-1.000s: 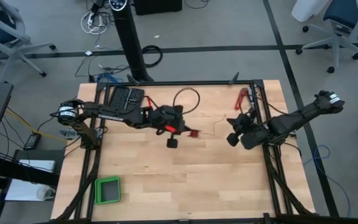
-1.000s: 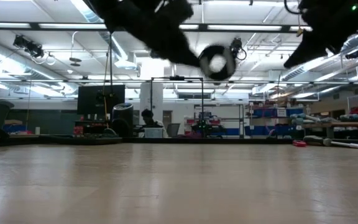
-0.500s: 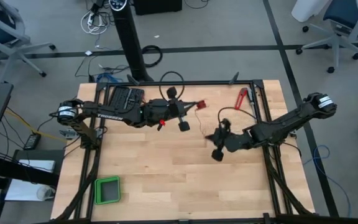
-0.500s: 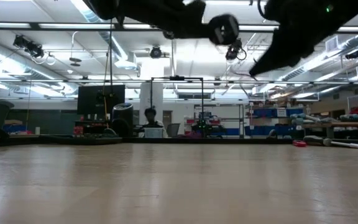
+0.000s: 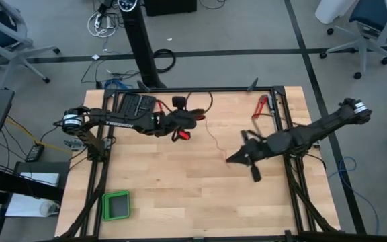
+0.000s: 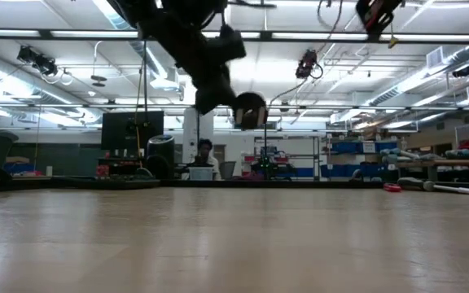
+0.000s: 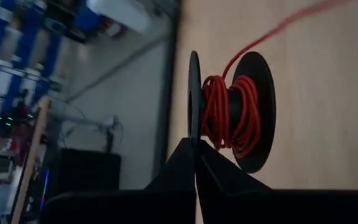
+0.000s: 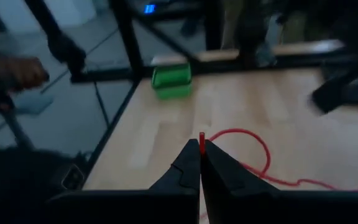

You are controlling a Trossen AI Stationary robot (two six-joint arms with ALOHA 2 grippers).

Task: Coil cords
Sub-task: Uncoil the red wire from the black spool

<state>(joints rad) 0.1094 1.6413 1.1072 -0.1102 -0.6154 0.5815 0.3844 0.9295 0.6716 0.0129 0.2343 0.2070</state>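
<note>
A thin red cord runs slack between my two grippers over the middle of the wooden table. Part of it is wound on a small black spool. My left gripper, left of centre, is shut on that spool. My right gripper, right of centre, is shut on the cord's free end. Past its fingers the cord curves in a loose loop. My left gripper pinches the rim of one spool flange between its two shut fingers. The wound red cord and the second flange stand beside the fingertips. The spool hangs off the table. My right gripper pinches the red cord near its end between the fingertips. A short red stub sticks out past them. The rest of the cord trails slack toward the spool.
A red-handled tool lies at the far right. A flat black object sits at the far left. A green container stands near the front left corner. A black frame borders the table. A person sits in the room behind.
My left gripper has turned at the wrist and carried the spool toward the table's far edge, then a little back toward the left. My right gripper has swung toward the table's left and near edge, tipping up toward level. The cord between them has shifted along.
</note>
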